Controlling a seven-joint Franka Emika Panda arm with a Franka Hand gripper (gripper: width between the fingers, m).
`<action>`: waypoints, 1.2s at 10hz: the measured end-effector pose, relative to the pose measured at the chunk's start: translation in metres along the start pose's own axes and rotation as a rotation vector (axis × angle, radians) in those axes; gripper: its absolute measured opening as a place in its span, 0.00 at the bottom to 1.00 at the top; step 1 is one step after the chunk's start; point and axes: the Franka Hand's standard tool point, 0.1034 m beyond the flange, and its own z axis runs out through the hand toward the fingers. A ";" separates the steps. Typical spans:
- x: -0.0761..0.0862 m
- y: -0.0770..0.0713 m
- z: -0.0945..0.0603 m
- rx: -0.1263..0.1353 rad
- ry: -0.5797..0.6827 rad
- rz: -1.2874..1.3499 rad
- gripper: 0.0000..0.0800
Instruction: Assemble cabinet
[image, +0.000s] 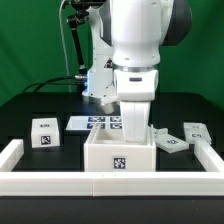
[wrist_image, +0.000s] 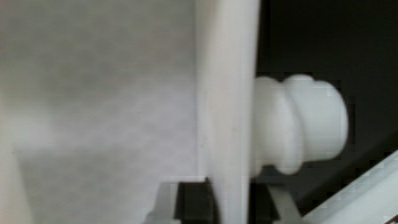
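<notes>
The white cabinet box (image: 120, 157) stands open-topped at the front middle, with a tag on its front wall. My gripper (image: 134, 127) reaches straight down into it, and its fingertips are hidden behind the box wall. In the wrist view my gripper (wrist_image: 224, 205) is shut on a thin upright white panel (wrist_image: 221, 90), seen edge-on, with one dark finger on each side. A round white knob (wrist_image: 302, 125) sticks out from one face of that panel. A tagged white block (image: 44, 133) lies at the exterior view's left. A white panel (image: 170, 143) and another tagged piece (image: 195, 132) lie at its right.
The marker board (image: 98, 122) lies flat behind the box. White border rails run along the front (image: 110, 186), the left (image: 12, 153) and the right (image: 212, 158) of the black table. The robot's base and cables stand at the back.
</notes>
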 end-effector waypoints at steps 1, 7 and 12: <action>0.010 0.003 -0.001 -0.004 0.003 -0.010 0.07; 0.064 0.015 0.000 -0.017 0.025 -0.062 0.07; 0.079 0.019 -0.001 -0.025 0.036 -0.027 0.07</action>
